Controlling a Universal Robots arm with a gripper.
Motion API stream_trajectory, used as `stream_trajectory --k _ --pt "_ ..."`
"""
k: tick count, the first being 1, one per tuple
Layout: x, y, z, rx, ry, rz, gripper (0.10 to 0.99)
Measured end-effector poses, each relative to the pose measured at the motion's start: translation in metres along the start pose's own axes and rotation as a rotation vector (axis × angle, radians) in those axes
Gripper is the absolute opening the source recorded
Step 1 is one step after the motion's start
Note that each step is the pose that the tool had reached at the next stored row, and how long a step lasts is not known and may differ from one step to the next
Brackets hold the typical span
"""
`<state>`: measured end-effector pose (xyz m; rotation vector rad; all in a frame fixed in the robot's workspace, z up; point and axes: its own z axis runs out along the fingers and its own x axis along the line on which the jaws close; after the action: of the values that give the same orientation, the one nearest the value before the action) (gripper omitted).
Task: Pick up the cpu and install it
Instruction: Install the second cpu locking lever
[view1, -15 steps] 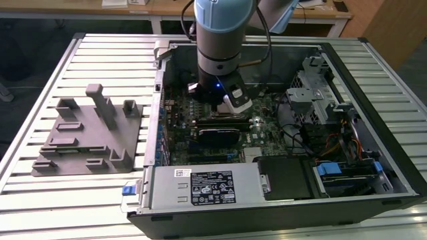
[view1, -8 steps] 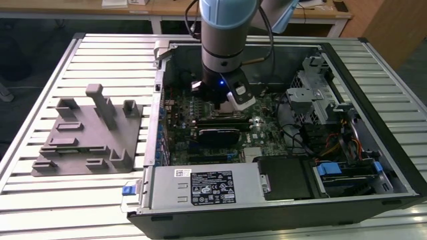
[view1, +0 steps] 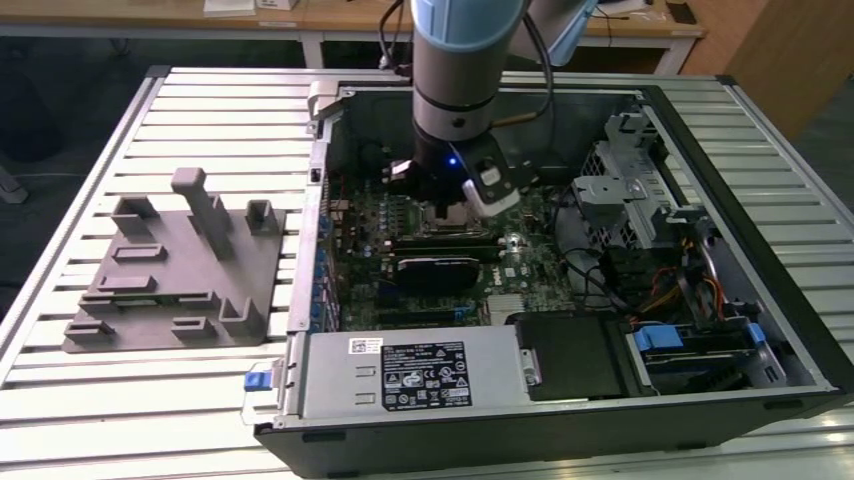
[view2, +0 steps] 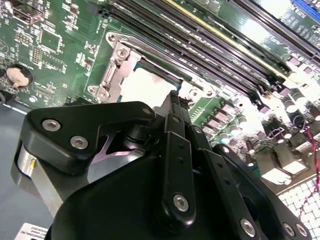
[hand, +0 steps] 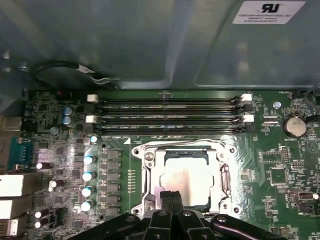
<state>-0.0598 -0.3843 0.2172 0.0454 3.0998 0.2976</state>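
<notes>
- The cpu (hand: 186, 176) lies flat in its socket on the motherboard (hand: 260, 165), its pale metal top showing inside the silver socket frame (hand: 150, 172) at lower centre of the first wrist view; in the second wrist view the same pale square (view2: 145, 87) sits left of centre.
- The end effector (hand: 172, 199) hangs directly over the near edge of the chip, its black fingers pressed together and holding nothing — whether the tips touch the metal top cannot be told.
- In the exterior view the arm (view1: 458, 70) drops from the top centre of the frame into the open computer case (view1: 747, 250), with the end effector (view1: 447, 205) low over the board.
- Just beyond the socket run the long memory slots (hand: 170, 112), parallel to its far edge; a row of capacitors (hand: 88, 182) stands at the left of the first wrist view.
- A smooth black part lies beyond the memory slots below the socket in the exterior view, so room there is tight.
- Case walls ring the board — open space is mostly upward.
- A grey fixture block (view1: 174, 265) stands on the slatted bench (view1: 107, 400) at the exterior view's left, well apart from the case.
</notes>
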Motion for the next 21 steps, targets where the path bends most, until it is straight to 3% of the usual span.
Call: stream_trajectory --k 9,15,21 --pt "-0.0078 0.0118 0.0029 0.030 -0.0019 0.005 0.106" --pt "-0.0133 0.0151 0.0042 0.058 -0.0040 0.011 0.106" --pt "-0.0147 0.0197 0.0062 0.076 -0.0064 0.021 0.106"
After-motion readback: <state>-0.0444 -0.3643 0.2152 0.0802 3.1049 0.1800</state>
